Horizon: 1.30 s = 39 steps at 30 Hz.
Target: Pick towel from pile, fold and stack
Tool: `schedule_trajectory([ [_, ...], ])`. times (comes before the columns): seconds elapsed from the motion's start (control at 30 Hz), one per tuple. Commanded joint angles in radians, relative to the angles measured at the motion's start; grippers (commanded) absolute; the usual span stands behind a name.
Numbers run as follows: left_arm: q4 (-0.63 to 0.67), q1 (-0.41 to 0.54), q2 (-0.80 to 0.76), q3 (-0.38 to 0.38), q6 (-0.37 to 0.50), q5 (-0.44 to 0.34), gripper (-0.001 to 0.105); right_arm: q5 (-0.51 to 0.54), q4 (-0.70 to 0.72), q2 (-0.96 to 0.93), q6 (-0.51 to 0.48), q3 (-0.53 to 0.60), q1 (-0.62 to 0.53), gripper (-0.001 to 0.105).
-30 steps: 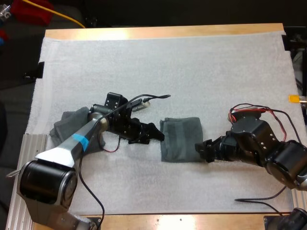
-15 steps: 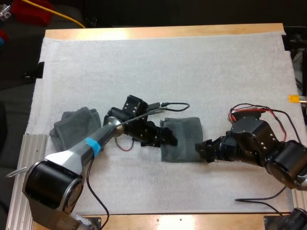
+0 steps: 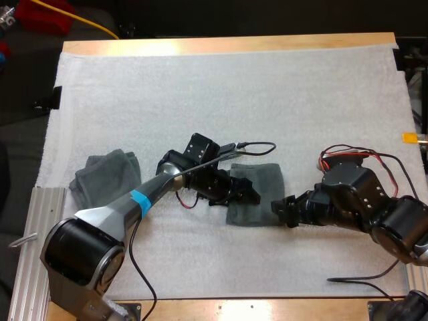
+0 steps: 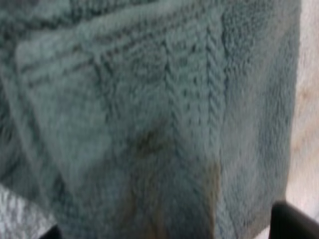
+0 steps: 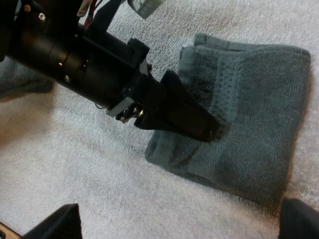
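Covering the left part of the folded towel (image 3: 267, 179), the left gripper (image 3: 249, 192) comes in from the lower left with its fingers spread wide, so open and gripping nothing. In the left wrist view the towel weave is straight under the camera, with one fingertip (image 4: 289, 221) out by the towel's edge. The towel sits mid-mat on the white mat (image 3: 200, 93), between the two grippers. The right gripper (image 3: 279, 208) is just beside the towel's near right corner, also wide apart and holding nothing, with a fingertip (image 5: 55, 223) off the cloth.

Key relation: the towel is directly beneath the left gripper and just to the left of the right one, so the left is nearer. The towel looks close to square, maybe a bit longer near-to-far, not sure. The crumpled towel (image 3: 100, 177) lies well apart at the left, beyond the left arm. My guess is the next move works this folded piece, not the pile.

Hard to see:
- the left arm hides the towel's left edge in the high view
- cannot tell if the left tips touch the cloth
- layer count unclear
- the near left corner looks a bit rumpled from the right wrist
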Motion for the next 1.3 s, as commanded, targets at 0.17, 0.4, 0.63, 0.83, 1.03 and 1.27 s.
schedule_trajectory([
  [0.17,-0.002,-0.007,0.002,-0.004,-0.008,0.012,0.029,-0.017,0.009,-0.006,-0.002,-0.007,0.002,0.075],
  [0.4,0.058,-0.007,-0.006,-0.004,0.029,0.003,0.0,-0.064,0.009,-0.006,-0.001,-0.007,0.002,0.075],
  [0.63,0.116,0.015,-0.051,-0.004,0.108,-0.027,0.0,-0.13,-0.007,-0.006,0.032,-0.007,0.002,0.075],
  [0.83,0.176,0.062,-0.108,-0.008,0.167,-0.057,0.0,-0.191,-0.061,-0.006,0.078,-0.007,0.002,0.075],
  [1.03,0.278,0.116,-0.153,-0.008,0.261,-0.107,0.0,-0.245,-0.121,-0.006,0.112,-0.007,0.002,0.075],
  [1.27,0.375,0.172,-0.215,-0.016,0.346,-0.18,0.0,-0.295,-0.19,-0.006,0.155,-0.007,0.002,0.075],
])
